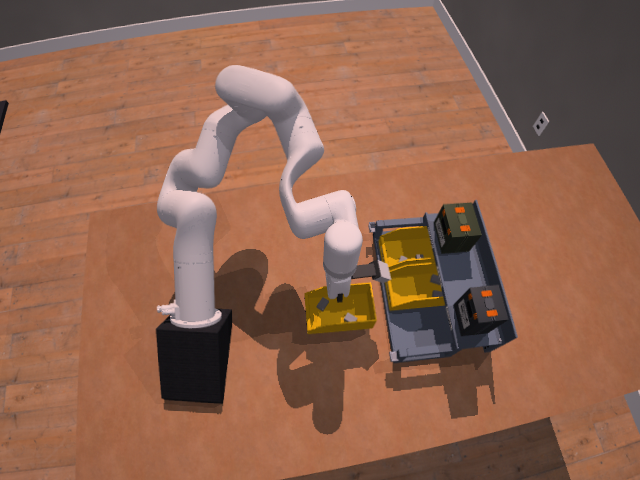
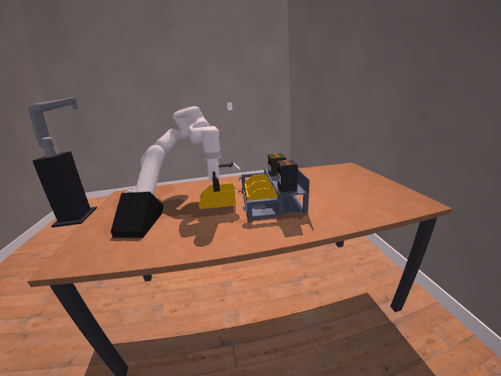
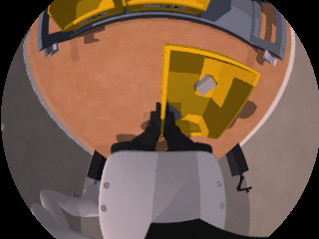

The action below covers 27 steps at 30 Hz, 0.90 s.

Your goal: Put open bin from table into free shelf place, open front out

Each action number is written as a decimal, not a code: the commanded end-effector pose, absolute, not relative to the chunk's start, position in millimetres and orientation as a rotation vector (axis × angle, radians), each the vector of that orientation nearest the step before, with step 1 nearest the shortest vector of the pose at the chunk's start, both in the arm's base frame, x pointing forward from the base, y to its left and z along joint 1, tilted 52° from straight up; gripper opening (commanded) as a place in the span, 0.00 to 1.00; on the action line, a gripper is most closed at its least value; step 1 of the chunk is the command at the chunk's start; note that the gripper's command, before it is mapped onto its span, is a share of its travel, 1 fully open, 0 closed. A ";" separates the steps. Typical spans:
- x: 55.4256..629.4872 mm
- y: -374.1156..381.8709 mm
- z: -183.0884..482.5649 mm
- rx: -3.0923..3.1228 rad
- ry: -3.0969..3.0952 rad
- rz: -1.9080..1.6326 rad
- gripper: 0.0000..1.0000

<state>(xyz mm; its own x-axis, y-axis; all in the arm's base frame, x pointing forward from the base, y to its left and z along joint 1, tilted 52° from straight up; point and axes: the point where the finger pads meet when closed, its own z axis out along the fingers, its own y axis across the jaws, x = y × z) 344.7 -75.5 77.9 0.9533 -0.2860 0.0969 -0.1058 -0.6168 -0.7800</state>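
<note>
On the table (image 2: 355, 194) just in front of the shelf (image 1: 504, 304), the gripper (image 3: 162, 125) is pinched narrow on the yellow bin's (image 1: 361, 310) thin wall, so it should lift level, clear the lip, and slide into the free place (image 1: 421, 338) beside the two shelved bins (image 1: 408, 268).

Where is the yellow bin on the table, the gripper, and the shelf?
yellow bin (image 1: 361, 316): top view, its right wall.
gripper (image 3: 162, 119): wrist view, fingertips pinching the bin's wall.
shelf (image 1: 504, 304): top view, its side panel.
</note>
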 end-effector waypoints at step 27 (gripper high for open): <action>340.4 -95.3 54.2 -2.234 0.275 -0.270 0.00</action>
<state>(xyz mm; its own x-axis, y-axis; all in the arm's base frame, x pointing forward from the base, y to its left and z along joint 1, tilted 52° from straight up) 342.0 -86.9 62.4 0.9537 -0.2843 0.0981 -0.1034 -0.6161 -0.7809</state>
